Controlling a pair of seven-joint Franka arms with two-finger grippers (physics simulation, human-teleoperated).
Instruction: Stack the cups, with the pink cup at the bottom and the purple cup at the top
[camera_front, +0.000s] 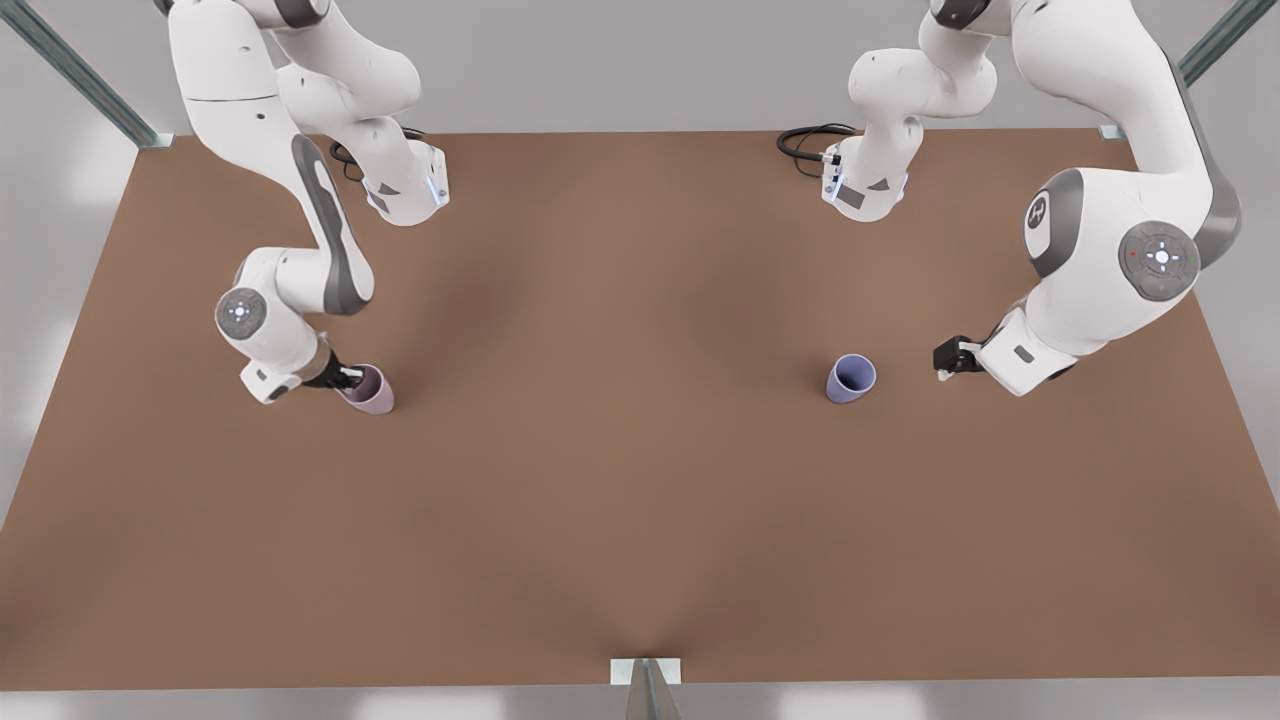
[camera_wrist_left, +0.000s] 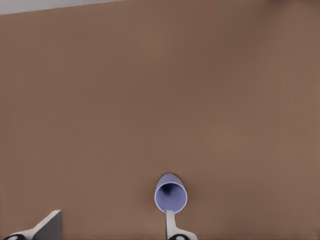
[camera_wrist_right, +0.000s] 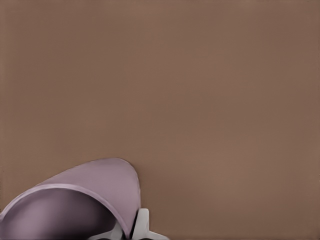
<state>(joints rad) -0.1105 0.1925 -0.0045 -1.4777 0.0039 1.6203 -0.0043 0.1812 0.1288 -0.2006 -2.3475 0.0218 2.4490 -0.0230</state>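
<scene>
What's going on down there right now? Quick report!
Right gripper shut on pink cup, cup upright. Left gripper open, short of purple cup, which stands upright. Bare table between the cups.

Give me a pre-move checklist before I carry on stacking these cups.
1. Right tool clamped on the pink cup: ok, its fingers straddle the cup wall.
2. Pink cup upright: ok.
3. Pink cup lifted off the table: cannot tell.
4. Purple cup standing, mouth up: ok.
5. Left tool open: ok.
6. Left tool around the purple cup: not ok, it is beside the cup and apart from it.
</scene>
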